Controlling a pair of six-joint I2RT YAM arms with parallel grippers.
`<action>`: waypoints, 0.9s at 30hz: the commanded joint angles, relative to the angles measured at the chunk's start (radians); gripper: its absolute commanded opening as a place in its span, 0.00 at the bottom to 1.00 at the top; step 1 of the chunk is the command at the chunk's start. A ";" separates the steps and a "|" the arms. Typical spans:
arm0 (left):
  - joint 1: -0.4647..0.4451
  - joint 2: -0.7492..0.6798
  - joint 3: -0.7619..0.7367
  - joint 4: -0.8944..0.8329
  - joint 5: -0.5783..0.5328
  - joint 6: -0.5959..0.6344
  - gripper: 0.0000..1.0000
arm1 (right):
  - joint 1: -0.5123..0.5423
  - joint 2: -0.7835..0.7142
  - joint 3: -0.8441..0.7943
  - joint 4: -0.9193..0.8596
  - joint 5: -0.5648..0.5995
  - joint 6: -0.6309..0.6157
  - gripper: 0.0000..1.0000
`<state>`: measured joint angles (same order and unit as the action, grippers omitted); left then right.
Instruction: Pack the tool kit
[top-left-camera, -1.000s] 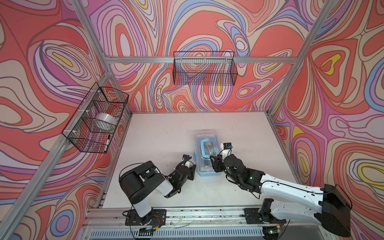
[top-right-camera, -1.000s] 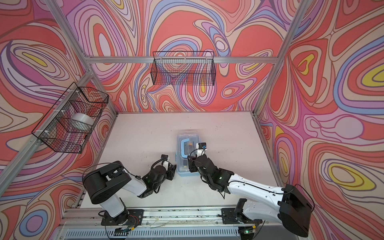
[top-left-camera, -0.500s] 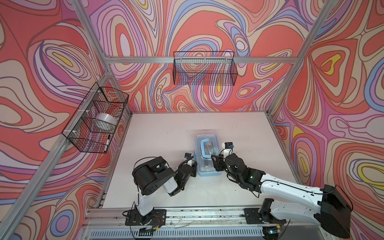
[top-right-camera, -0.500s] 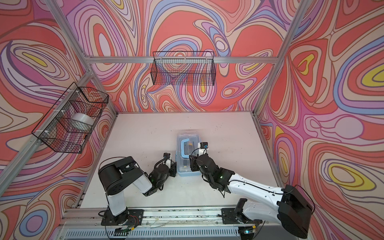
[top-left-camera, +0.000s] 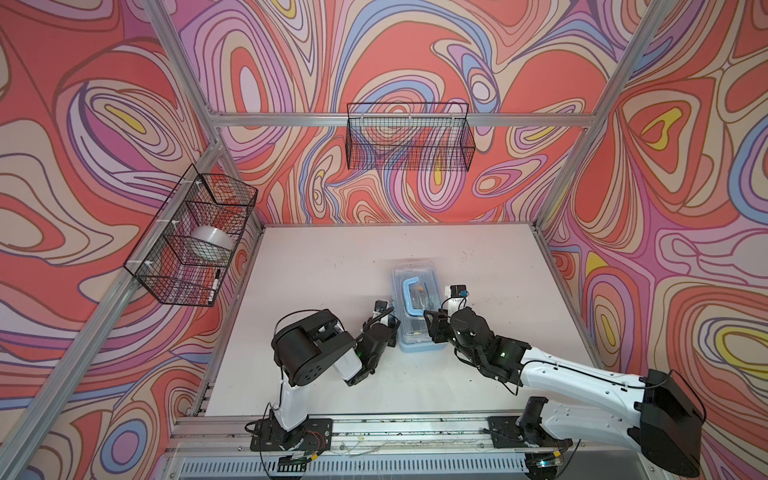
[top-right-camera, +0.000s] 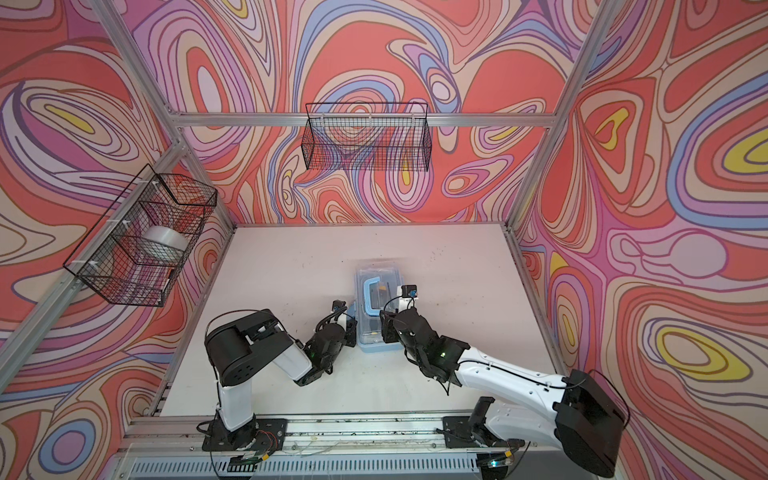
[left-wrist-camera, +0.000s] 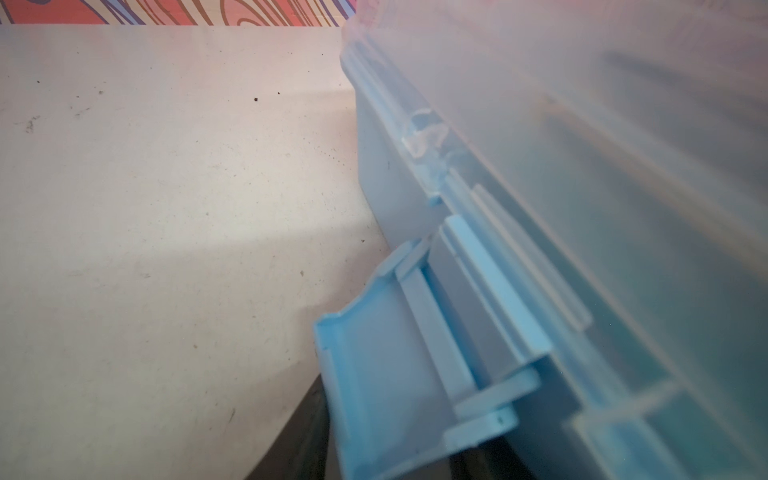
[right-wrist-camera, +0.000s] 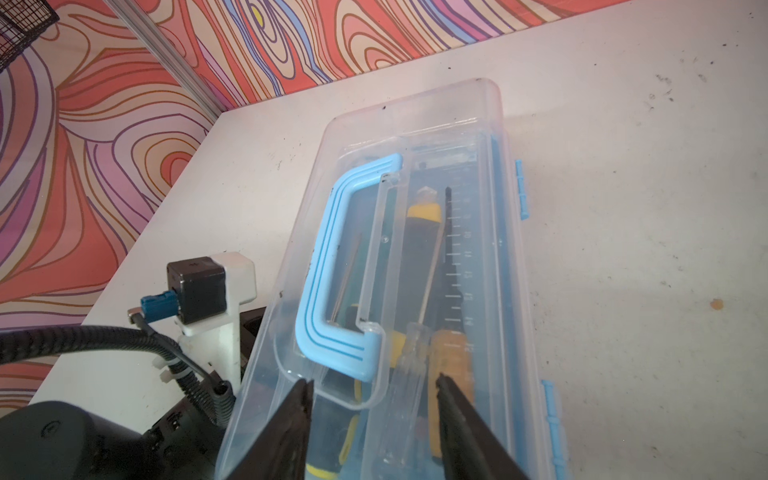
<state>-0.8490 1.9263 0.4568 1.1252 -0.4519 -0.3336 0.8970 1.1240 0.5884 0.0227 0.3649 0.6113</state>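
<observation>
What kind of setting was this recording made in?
Likely a lab robot cell rather than a real workshop: an aluminium frame holds swirl-printed walls around one white table, with black wire baskets hung on the frame.

The tool kit's lid (right-wrist-camera: 415, 112) is clear, glossy plastic, smooth with faint scuffs. Just ahead of the right gripper (right-wrist-camera: 372, 382), its handle (right-wrist-camera: 319, 257) is opaque light-blue plastic with a soft sheen. The gripper's fingers (right-wrist-camera: 469, 424) look matt black. Beneath them, through the lid, the screwdrivers (right-wrist-camera: 419, 241) show black-and-yellow grips and bright metal shafts. The side latch (left-wrist-camera: 395, 374) is matt blue plastic. The table (right-wrist-camera: 644, 249) is matt white and speckled.
</observation>
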 joint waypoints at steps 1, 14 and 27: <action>0.020 -0.031 -0.013 0.003 -0.036 0.025 0.44 | -0.003 0.003 -0.011 -0.002 0.004 0.006 0.51; 0.048 -0.187 -0.052 -0.032 -0.017 0.029 0.43 | -0.003 0.043 0.001 0.002 -0.013 0.025 0.50; 0.062 -0.319 -0.080 -0.088 0.085 -0.091 0.42 | -0.004 0.111 0.009 0.031 -0.085 0.048 0.50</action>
<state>-0.7967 1.6302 0.3962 1.0332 -0.4137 -0.3763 0.8970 1.2018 0.6037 0.0963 0.3279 0.6388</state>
